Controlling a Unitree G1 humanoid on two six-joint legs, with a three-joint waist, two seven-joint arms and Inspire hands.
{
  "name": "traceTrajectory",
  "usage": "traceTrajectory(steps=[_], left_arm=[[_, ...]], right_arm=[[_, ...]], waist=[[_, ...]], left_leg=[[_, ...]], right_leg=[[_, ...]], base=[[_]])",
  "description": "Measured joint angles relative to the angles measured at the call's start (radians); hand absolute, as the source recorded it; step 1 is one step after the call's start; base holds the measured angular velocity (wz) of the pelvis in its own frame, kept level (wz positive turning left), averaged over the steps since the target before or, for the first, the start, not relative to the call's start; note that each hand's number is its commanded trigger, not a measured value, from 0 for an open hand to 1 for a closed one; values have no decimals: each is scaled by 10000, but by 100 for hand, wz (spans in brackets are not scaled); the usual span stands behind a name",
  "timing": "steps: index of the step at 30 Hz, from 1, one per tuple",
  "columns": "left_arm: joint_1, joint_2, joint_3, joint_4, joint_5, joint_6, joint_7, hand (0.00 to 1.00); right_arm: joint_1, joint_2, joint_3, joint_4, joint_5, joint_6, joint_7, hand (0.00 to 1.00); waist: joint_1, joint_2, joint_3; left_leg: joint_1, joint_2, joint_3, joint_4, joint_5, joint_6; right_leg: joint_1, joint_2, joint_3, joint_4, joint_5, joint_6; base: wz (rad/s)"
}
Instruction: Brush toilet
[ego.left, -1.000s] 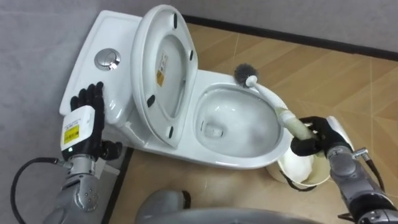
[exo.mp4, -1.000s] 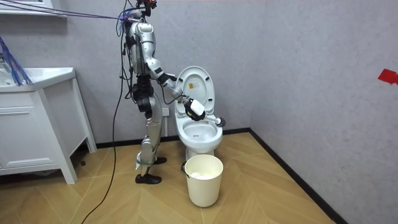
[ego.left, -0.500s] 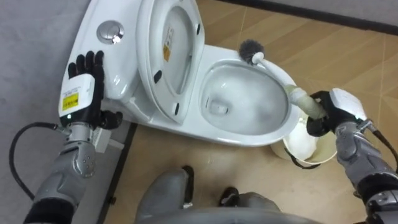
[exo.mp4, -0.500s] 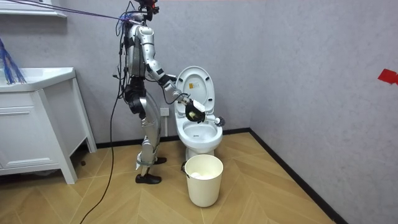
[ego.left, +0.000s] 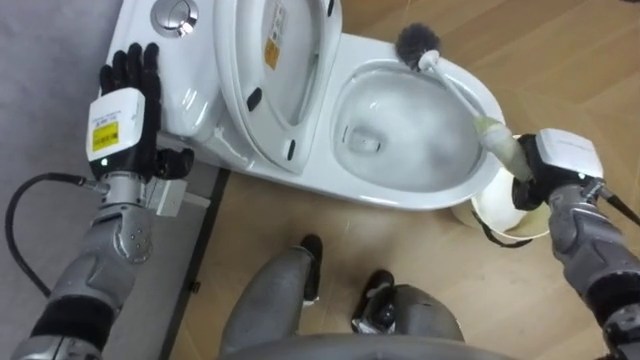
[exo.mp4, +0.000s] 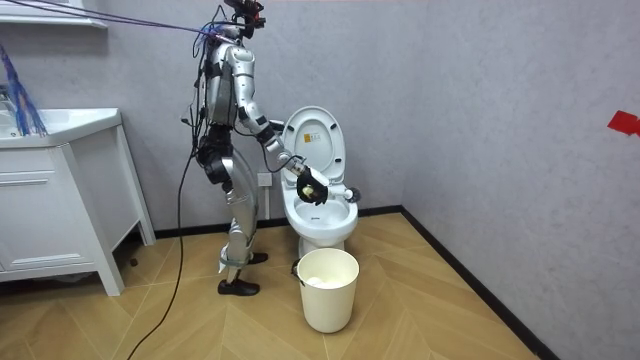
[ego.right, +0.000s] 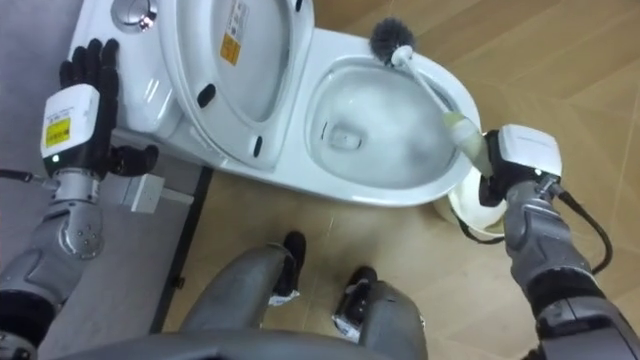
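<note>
A white toilet (ego.left: 400, 190) stands open before me, its lid and seat (ego.left: 275, 70) raised against the cistern (ego.left: 190, 90). My right hand (ego.left: 555, 165) is shut on the pale handle of a toilet brush (ego.left: 465, 100). The brush slants across the bowl's far side, and its grey bristle head (ego.left: 416, 42) rests on the far rim. My left hand (ego.left: 125, 95) is open, fingers straight, beside the cistern's left end. In the room view I stand beside the toilet (exo.mp4: 322, 215) and lean toward it, with the right hand (exo.mp4: 312, 184) over the bowl.
A round white bin (ego.left: 505, 210) stands on the wood floor by the bowl's right side, partly under my right wrist. In the room view the bin (exo.mp4: 327, 288) is in front of the toilet. A white vanity cabinet (exo.mp4: 60, 200) stands at the room view's left.
The eye views have tilted down, so the toilet sits higher in them and my feet show. My body has leaned slightly toward the bowl. The brush head stays on the far rim.
</note>
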Motion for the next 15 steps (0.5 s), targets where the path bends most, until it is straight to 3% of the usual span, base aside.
traceTrajectory(steps=[7, 12, 15], left_arm=[[126, 142, 36, -28, -105, 36, 220, 0], [135, 326, -49, -141, -170, 28, 297, 0], [214, 359, 24, -86, -191, 28, 387, 0]], right_arm=[[1506, -5, 68, -1918, -57, -137, 323, 100], [2982, -200, 804, -3561, -476, -352, 1449, 100], [3211, -220, 834, -3873, -429, -346, 1612, 100]], waist=[[-108, -216, -36], [-53, -390, -127], [-82, -464, -137]], left_leg=[[16, 74, 262, 25, 2, 3], [-104, 171, 382, 28, -1, 34], [-146, 196, 547, 67, -1, 51]], right_leg=[[-20, 32, 163, -5, -5, 3], [-247, 16, 264, 149, -5, 2], [-427, -1, 460, 332, -5, -3]], base=[[-4], [-4], [-16]])
